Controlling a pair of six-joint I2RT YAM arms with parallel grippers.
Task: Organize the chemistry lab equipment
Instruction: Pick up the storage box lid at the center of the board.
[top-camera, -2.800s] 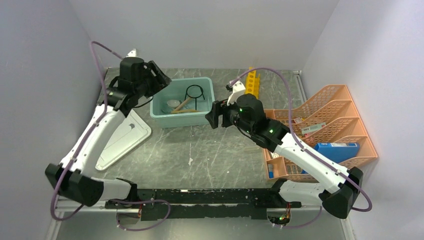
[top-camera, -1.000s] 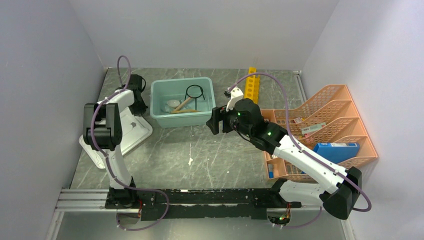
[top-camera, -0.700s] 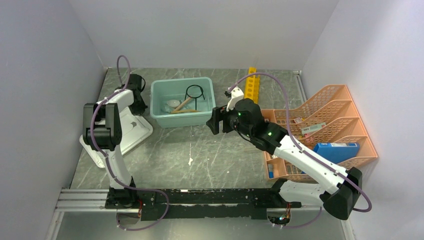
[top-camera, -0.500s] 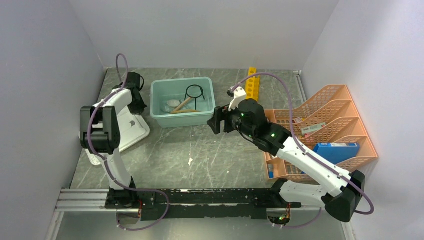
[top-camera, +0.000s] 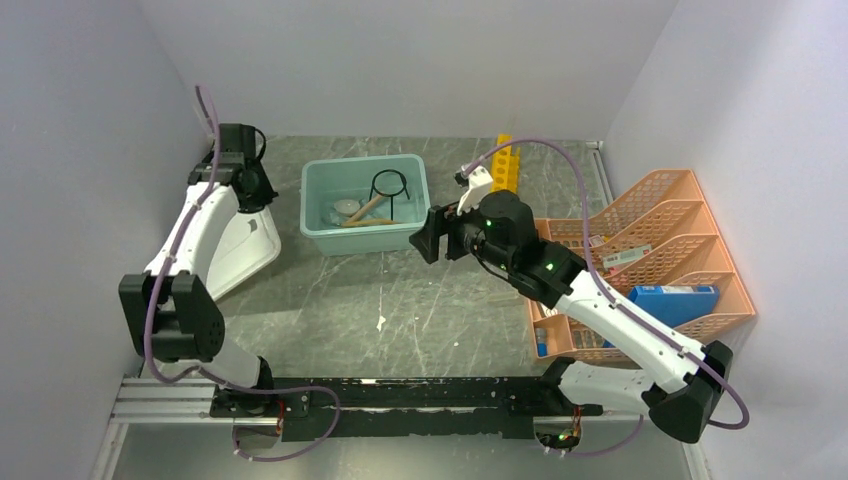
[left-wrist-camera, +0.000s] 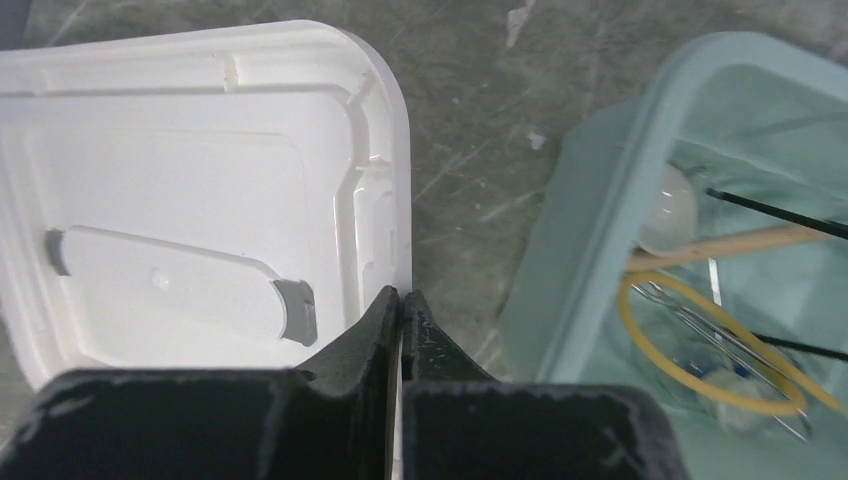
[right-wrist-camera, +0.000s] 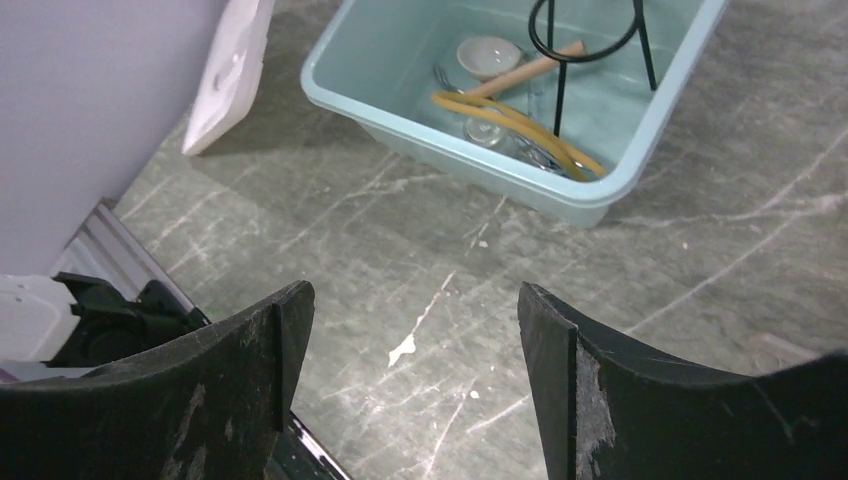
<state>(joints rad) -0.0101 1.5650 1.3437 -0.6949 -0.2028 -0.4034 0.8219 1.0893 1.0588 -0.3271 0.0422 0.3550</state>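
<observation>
Firstly, the left claw (left-wrist-camera: 400, 300): its two fingers are pressed together on the thin rim of a white lid (left-wrist-camera: 180, 200), at the long edge that faces the tub. The lid stands tilted, with its held edge up off the grey surface (top-camera: 400, 300), left of a pale teal tub (right-wrist-camera: 450, 150).

The right claw (right-wrist-camera: 412, 300) is spread wide with nothing between its fingers. It hangs over bare surface, near the tub's front right corner and apart from it.

Inside the tub, a black wire ring stand (right-wrist-camera: 557, 95) stands upright toward the right end. A wooden stick (right-wrist-camera: 525, 72) lies slantwise across the floor of the tub, one end beside a small round white piece (right-wrist-camera: 487, 55). A tan hose (right-wrist-camera: 510, 122) curves along the near wall, and silver wire clips (left-wrist-camera: 700, 320) lie inside its loop.

A yellow rack (top-camera: 505, 165) rests at the far edge of the surface, behind the right arm and outside the tub.

An orange mesh organiser (top-camera: 650, 240) occupies the right side of the surface and carries a blue box (top-camera: 675, 300).
</observation>
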